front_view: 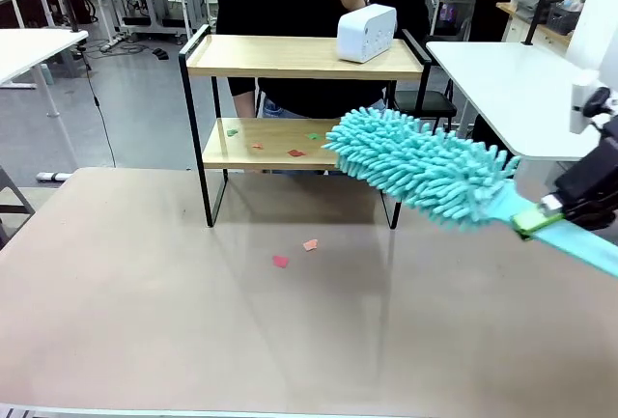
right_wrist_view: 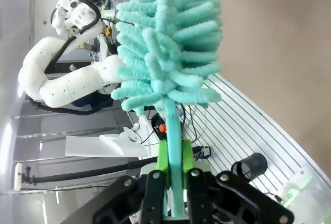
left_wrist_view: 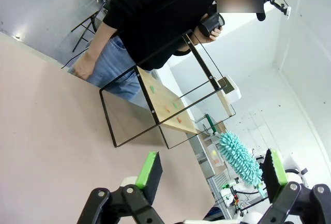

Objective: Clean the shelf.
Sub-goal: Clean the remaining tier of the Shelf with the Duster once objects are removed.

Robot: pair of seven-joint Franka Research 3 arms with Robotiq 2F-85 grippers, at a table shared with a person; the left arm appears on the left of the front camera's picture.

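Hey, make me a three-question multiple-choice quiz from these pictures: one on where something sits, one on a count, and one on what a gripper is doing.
1. Where does the white box stand?
A. On the top board of the shelf
B. On the lower board
C. On the floor

2. How many paper scraps lie on the table in front of the shelf?
A. None
B. Two
C. Five

3. What is the right gripper doing?
A. Hanging open
B. Shut on the handle of the duster
C. Shut on a scrap

Answers:
1. A, the box sits at the top board's right end.
2. B, one red and one pinkish scrap lie there.
3. B, it clamps the turquoise handle.
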